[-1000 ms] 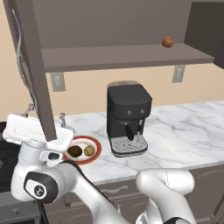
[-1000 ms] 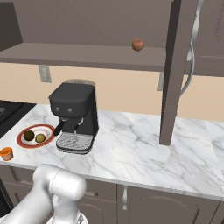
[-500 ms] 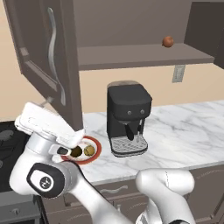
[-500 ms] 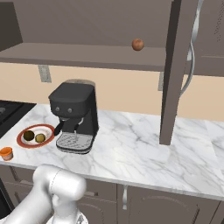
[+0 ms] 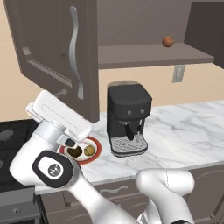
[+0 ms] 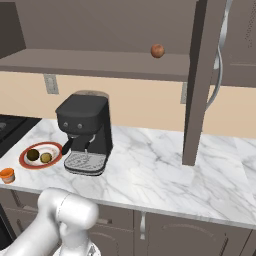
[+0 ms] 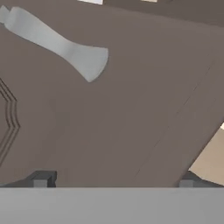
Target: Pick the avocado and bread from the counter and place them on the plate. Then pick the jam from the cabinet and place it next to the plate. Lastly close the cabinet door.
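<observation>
The plate [image 6: 25, 161] lies on the counter [image 6: 165, 170] left of the coffee machine, with the dark avocado [image 6: 33, 154] and the tan bread [image 6: 46, 158] on it. These show too as plate [image 5: 95, 151], avocado [image 5: 75, 152] and bread [image 5: 89, 150]. The orange jam [image 6: 7, 175] stands on the counter just in front and left of the plate. The cabinet's left door [image 5: 52, 57] hangs partly swung in. My gripper [image 7: 113, 181] is open, its fingertips [image 7: 41, 179] close up to the door's face [image 7: 122, 109] below the silver handle [image 7: 57, 43].
A black coffee machine [image 5: 128, 118] stands on the counter right of the plate. A reddish-brown ball [image 5: 167, 41] rests on the cabinet shelf [image 5: 148, 54]. The right door [image 6: 202, 80] stands open, edge-on over the counter. A dark stove [image 5: 13, 135] lies at the left.
The left cabinet door has swung from edge-on toward the shelf, now showing its face. My hand has moved up and right along with it, jaws still wide.
</observation>
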Available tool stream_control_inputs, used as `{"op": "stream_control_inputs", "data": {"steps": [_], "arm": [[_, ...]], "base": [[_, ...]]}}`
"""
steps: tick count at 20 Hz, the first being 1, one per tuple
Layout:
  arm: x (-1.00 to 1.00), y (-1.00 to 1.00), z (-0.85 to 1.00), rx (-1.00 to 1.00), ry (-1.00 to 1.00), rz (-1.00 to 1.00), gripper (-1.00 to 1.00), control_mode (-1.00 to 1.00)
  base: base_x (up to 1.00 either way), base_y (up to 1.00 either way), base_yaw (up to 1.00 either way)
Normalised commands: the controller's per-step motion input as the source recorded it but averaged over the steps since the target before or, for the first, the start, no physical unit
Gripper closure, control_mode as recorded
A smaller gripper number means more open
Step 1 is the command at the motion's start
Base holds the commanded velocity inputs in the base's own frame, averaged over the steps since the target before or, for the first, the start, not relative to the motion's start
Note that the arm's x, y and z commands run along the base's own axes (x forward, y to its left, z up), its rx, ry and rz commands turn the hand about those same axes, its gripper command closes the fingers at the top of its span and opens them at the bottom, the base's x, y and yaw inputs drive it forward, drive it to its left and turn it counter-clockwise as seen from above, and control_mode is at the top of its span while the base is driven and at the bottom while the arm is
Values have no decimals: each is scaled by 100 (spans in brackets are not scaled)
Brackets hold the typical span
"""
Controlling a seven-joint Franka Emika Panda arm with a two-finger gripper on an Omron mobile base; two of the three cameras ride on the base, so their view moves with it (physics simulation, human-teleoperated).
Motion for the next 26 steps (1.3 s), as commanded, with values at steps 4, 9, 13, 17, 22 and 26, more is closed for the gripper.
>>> {"op": "stream_control_inputs", "data": {"steps": [4, 9, 13, 17, 22, 26], "arm": [[0, -60, 66, 25, 0, 14, -100, -100], [0, -60, 67, 25, 0, 14, -100, -100], [0, -66, 75, 27, 0, 15, -100, -100], [0, -62, 70, 27, 0, 16, -100, -100], [1, -68, 65, 27, 0, 16, -100, -100], [9, -61, 66, 27, 0, 15, -100, -100]], "base": [[0, 0, 0], [0, 0, 0], [0, 0, 0], [0, 0, 0], [0, 0, 0], [0, 0, 0]]}}
